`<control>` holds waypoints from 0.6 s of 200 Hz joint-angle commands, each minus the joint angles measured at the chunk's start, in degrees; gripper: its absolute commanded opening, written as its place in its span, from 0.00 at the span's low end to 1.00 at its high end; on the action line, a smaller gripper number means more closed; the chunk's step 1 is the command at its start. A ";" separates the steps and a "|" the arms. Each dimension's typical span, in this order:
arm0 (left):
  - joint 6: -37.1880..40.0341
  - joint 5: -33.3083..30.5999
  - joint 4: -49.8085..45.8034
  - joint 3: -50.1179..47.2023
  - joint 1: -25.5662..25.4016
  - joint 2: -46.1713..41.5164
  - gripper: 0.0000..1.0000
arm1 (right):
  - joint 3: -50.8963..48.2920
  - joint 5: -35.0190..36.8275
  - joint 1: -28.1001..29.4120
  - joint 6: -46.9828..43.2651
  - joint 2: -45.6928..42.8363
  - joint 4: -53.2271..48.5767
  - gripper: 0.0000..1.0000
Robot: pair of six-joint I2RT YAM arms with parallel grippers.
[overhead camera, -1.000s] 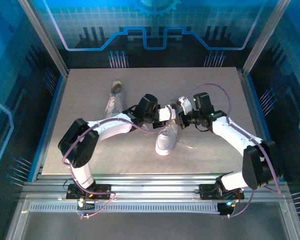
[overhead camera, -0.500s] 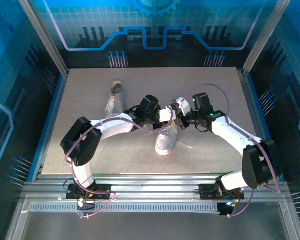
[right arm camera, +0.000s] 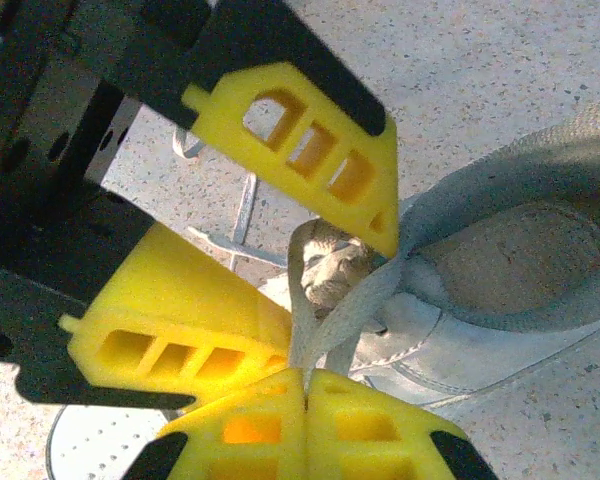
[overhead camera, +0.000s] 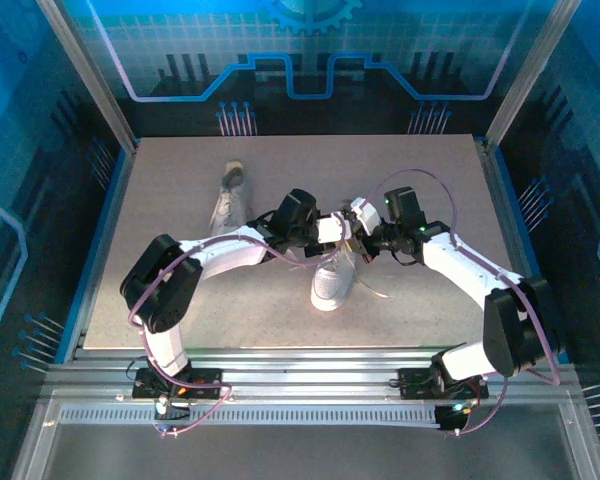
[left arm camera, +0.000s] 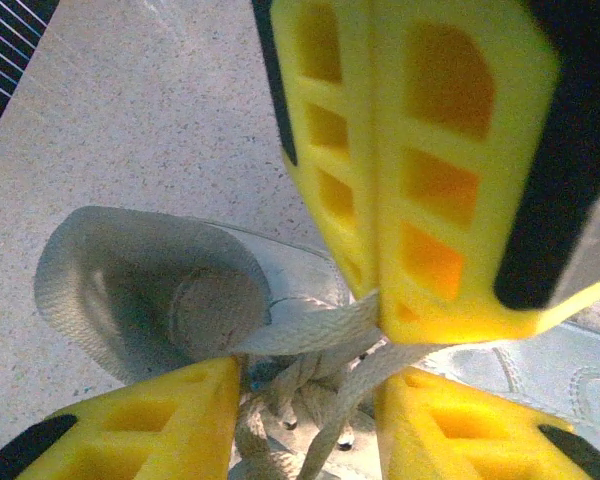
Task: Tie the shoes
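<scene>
One white shoe (overhead camera: 330, 283) lies mid-way across the surface (overhead camera: 430, 180), toe toward the arms. Over its tongue the right gripper (right arm camera: 305, 385) has its jaws clenched on a lace (right arm camera: 325, 330), while the left gripper (left arm camera: 310, 390) has its jaws released, straddling the knot (left arm camera: 270, 400). The other shoe (overhead camera: 230, 200) lies farther back, to the left.

heel of near shoe (overhead camera: 330, 285) hidden overhead; far shoe (overhead camera: 227, 205) laces indistinct.

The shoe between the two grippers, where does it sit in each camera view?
Top external: the shoe lies mid-table, toe toward the arm bases.
Left wrist: its opening sits lower left.
Right wrist: its opening sits at right.
Shared landmark: the knotted laces beside that opening.
</scene>
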 commanded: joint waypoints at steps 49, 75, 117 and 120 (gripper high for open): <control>3.25 3.64 -4.33 2.52 2.29 -1.04 0.44 | 1.67 -3.88 -0.58 -5.77 -0.54 -1.26 0.00; 4.26 4.81 -6.48 4.27 2.67 0.05 0.45 | 2.13 -4.48 -0.97 -7.17 -0.47 -1.38 0.00; 5.30 7.46 -7.66 5.06 3.05 0.32 0.47 | 3.29 -5.62 -1.70 -8.63 0.15 -2.66 0.00; 5.40 7.62 -7.82 5.13 3.00 0.39 0.47 | 3.33 -5.69 -1.65 -8.75 0.16 -2.65 0.00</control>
